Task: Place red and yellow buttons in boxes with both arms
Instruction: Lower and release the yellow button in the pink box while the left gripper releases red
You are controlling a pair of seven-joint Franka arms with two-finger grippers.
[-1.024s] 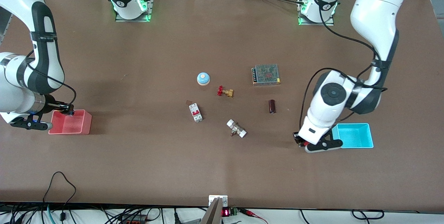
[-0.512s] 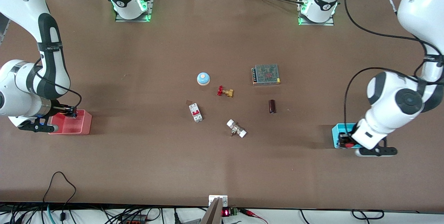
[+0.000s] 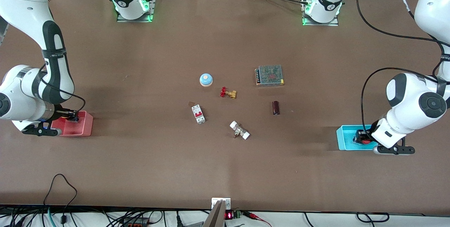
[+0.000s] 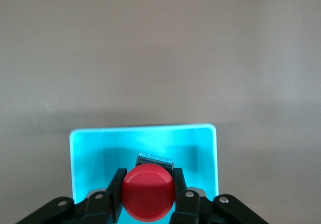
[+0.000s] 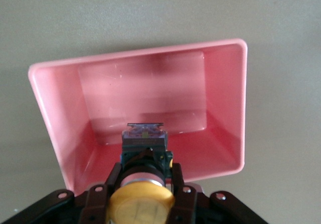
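My left gripper [image 3: 363, 138] is shut on the red button [image 3: 365, 142] and holds it over the cyan box [image 3: 346, 139] at the left arm's end of the table. In the left wrist view the red cap [image 4: 148, 192] sits between the fingers above the cyan box's floor [image 4: 150, 146]. My right gripper [image 3: 72, 116] is shut on the yellow button and holds it over the pink-red box [image 3: 82, 127] at the right arm's end. In the right wrist view the yellow cap [image 5: 141, 202] is clamped above the pink-red box's floor [image 5: 150, 103]. The yellow button is hidden in the front view.
Mid-table lie a blue-domed button [image 3: 206, 79], a brass valve with red handwheel [image 3: 227, 92], a white circuit breaker [image 3: 198, 114], a white-ended fitting [image 3: 239, 130], a dark brown block [image 3: 276, 108] and a mesh-topped power supply [image 3: 269, 75].
My left gripper carried the red button from beside the cyan box to over it. My right gripper shifted slightly over the pink-red box, still holding the yellow button.
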